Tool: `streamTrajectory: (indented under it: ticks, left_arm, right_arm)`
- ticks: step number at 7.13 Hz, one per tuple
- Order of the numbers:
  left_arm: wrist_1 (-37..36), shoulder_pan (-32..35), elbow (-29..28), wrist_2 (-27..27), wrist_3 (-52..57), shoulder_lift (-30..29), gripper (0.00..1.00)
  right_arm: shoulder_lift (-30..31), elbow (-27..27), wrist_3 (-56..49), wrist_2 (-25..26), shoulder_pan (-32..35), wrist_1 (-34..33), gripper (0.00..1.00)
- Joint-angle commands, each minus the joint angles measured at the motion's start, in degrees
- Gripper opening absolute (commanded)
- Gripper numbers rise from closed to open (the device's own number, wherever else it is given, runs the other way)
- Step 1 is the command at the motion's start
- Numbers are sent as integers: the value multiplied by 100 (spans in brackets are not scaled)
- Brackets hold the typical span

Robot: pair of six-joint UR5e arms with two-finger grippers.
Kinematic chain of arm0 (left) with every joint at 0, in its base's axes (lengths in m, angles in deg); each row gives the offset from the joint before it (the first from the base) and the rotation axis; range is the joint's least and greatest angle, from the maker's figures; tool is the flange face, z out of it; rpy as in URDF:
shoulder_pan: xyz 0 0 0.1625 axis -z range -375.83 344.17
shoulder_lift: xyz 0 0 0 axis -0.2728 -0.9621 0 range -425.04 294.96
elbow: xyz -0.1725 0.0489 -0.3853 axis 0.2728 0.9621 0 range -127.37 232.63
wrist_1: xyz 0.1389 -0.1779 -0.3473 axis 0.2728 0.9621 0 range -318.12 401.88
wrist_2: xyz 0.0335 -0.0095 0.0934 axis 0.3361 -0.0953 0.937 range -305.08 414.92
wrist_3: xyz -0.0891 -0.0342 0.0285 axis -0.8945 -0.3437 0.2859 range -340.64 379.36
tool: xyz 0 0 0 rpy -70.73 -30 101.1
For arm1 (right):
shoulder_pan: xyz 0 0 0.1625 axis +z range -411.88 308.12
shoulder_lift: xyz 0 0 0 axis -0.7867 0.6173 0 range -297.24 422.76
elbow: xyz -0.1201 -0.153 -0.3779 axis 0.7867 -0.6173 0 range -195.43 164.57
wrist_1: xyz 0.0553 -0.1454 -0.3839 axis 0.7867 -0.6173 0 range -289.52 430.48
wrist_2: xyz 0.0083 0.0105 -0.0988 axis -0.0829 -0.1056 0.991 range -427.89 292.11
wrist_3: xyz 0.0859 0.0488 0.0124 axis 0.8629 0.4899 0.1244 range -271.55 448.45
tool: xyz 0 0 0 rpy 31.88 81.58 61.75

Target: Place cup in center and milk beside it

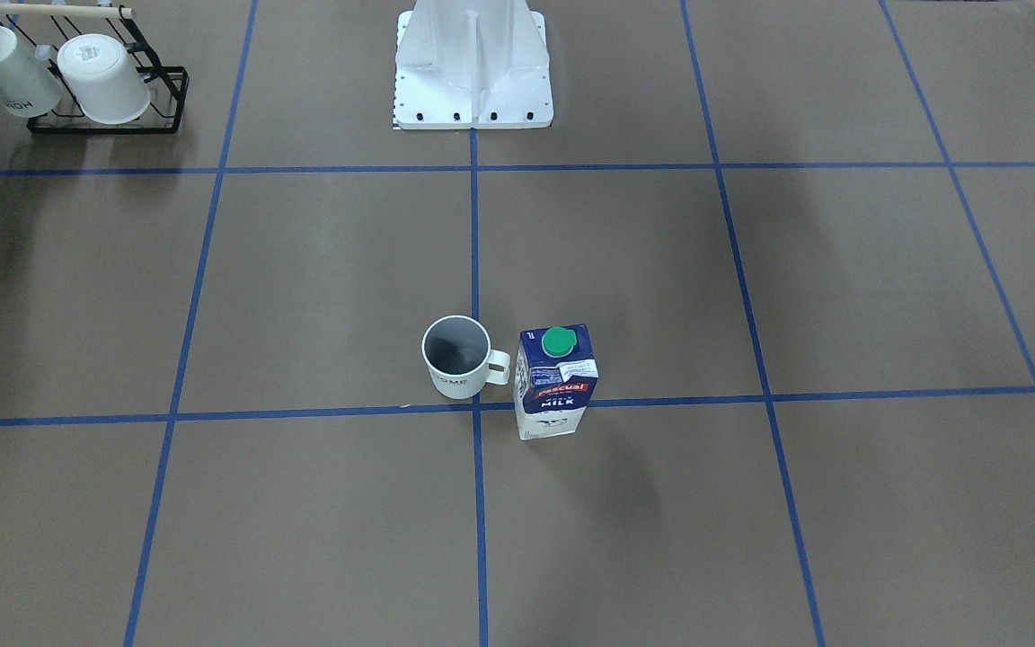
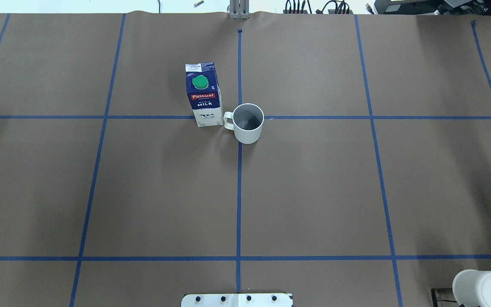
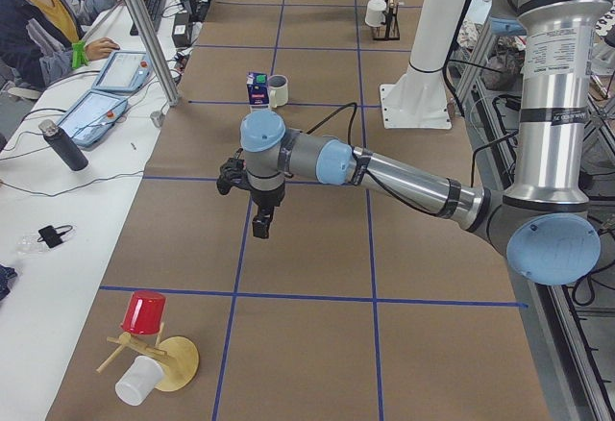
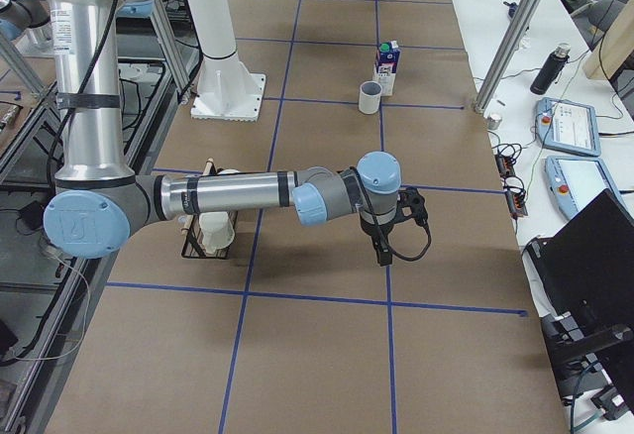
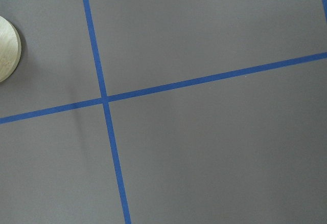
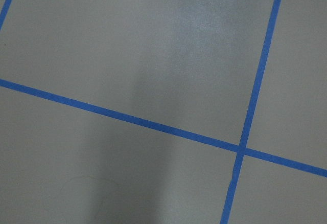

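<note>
cup (image 1: 456, 358) sat upright on the center (image 1: 477, 406), where two blue tape lines crossed on the brown paper-covered table (image 1: 751, 539), its handle turned toward the milk (image 1: 556, 382). milk stood upright just beside it on the robot's left, over the cross-wise tape line; whether handle and carton touched could not be told. a black wire rack (image 1: 109, 90) with two white mugs stood at a far corner, and the white robot base (image 1: 473, 81) rose behind the centre line. along one long edge ran a white bench (image 3: 58, 200) with tablets and a dark bottle (image 3: 64, 147), where a seated person (image 3: 38, 17) worked.

the front-facing view showed the "home" lettering on the cup, while the overhead view showed only its plain side and grey inside. neither of those two views showed more than a bit of an arm. only the side views did, and the one from the robot's left also took in a wooden stand (image 3: 154, 349) with a red cup and a white cup. both wrist views showed only bare paper and tape crossings, plus a round wooden edge in the left one.

left arm (image 3: 404, 176) reached out low and nearly level, wrist bent down, with the left gripper (image 3: 261, 219) hanging above the table, well apart from cup and milk. right arm (image 4: 238, 194) lay likewise, passing over the rack, the right gripper (image 4: 381, 246) pointing down. the side views did not let the state of either pair of jaws be told
</note>
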Motion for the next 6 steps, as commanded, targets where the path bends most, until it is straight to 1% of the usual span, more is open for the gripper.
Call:
streamTrajectory:
  ticks: [1, 6]
  left_arm:
    - [0, 1, 31, 0, -4, 1, 98]
    - [0, 1, 84, 0, -4, 1, 98]
  right_arm:
    - [-2, 0, -7, 0, 0, 0, 100]
    - [33, 79, -7, 0, 17, 0, 100]
